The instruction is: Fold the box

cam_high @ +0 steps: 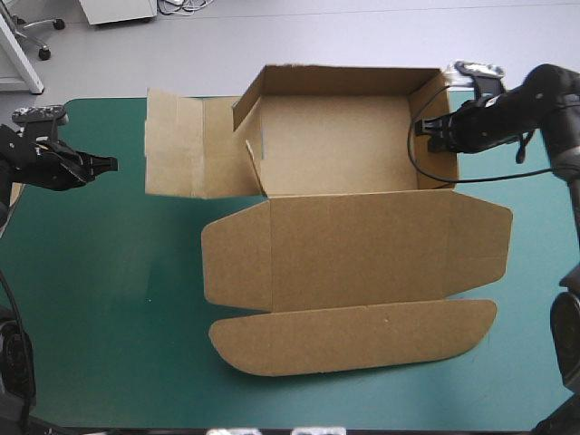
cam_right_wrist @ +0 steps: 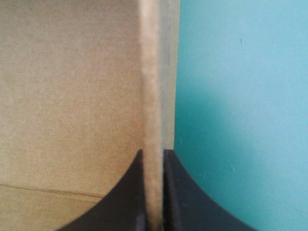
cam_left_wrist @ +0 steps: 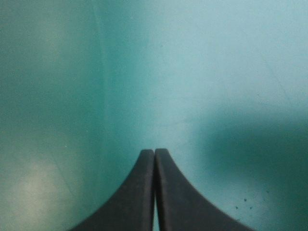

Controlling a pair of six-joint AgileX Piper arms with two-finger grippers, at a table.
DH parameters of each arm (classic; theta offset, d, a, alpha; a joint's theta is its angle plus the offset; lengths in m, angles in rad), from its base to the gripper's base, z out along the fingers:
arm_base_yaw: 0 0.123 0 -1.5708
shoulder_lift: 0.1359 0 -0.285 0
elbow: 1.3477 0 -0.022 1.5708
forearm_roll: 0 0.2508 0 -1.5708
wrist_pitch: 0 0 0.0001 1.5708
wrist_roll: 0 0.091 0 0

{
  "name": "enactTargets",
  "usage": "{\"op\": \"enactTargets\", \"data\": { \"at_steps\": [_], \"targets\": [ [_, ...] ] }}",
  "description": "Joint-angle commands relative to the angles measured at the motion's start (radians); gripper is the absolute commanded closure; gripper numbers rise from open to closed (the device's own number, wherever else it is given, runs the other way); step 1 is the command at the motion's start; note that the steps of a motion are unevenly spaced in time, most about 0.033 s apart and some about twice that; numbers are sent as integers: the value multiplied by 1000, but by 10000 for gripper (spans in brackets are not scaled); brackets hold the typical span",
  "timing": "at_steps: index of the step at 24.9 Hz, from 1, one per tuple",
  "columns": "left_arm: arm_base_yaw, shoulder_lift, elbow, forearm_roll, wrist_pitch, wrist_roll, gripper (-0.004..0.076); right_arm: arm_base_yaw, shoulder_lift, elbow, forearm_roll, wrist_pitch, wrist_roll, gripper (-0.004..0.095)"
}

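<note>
The right arm's fingers (cam_right_wrist: pixel 131 197) pinch the right wall of the box (cam_high: pixel 358 245), the left arm's fingers (cam_left_wrist: pixel 137 195) are pressed together over bare desk (cam_high: pixel 109 299) left of it, and the box sits mid-desk, lid flat nearest, open tray beyond.

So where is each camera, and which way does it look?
High view: above and behind the robot, looking down at the box on the teal-green cover; left gripper and right gripper show.
Left wrist view: on the left wrist, facing bare cover; its shut fingers show.
Right wrist view: on the right wrist, facing the box's right wall; its fingers pinch it.
Shared: high and right wrist views both show that wall.
</note>
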Motion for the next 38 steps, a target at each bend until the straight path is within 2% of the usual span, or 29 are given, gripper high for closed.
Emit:
{"op": "enactTargets", "data": {
  "at_steps": [1, 5, 13, 18, 25, 31, 38],
  "targets": [
    [-1, -40, 26, -78, -52, 26, 738, -48, -126, -36, 100, 10, -17, 922],
    [-1, -40, 90, -165, -80, 71, 738, -42, -180, -36, 100, 10, -20, 922],
    [-1, -40, 134, -523, -9, 276, 738, -32, -217, -36, 279, 10, -53, 922],
    [-15, -40, 134, -707, 45, 373, 738, 49, -219, -36, 249, 10, -53, 922],
    [-118, -40, 134, -745, 80, 399, 738, 155, -188, -27, 180, 10, -26, 922],
    [-154, -42, 134, -842, 149, 423, 738, 165, -101, -26, 94, 10, 2, 922],
    [-154, -42, 134, -921, 180, 451, 738, 165, 0, -26, 140, -8, 2, 922]
  ]
}}
